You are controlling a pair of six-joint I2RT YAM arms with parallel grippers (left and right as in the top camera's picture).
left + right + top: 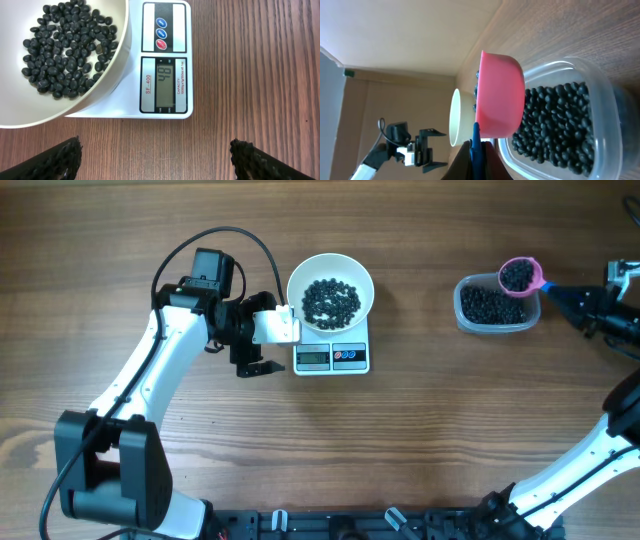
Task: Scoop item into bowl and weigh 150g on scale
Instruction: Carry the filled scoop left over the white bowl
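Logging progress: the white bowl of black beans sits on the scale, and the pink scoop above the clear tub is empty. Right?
Not empty: the overhead view shows the pink scoop full of black beans. It is above the clear tub, and the white bowl of beans sits on the scale.

One white bowl (60, 107), one scale (332, 357), one clear tub (460, 305) and one pink scoop (500, 95) are in view over one table (420, 430). The scale has one display (164, 84) and three round buttons (161, 33): two blue, one red. The black beans (330, 300) are too many to count; they lie in three lots: bowl, tub and scoop. Two arms (160, 370) carry two tools: left tool (156, 157), right tool (476, 165).
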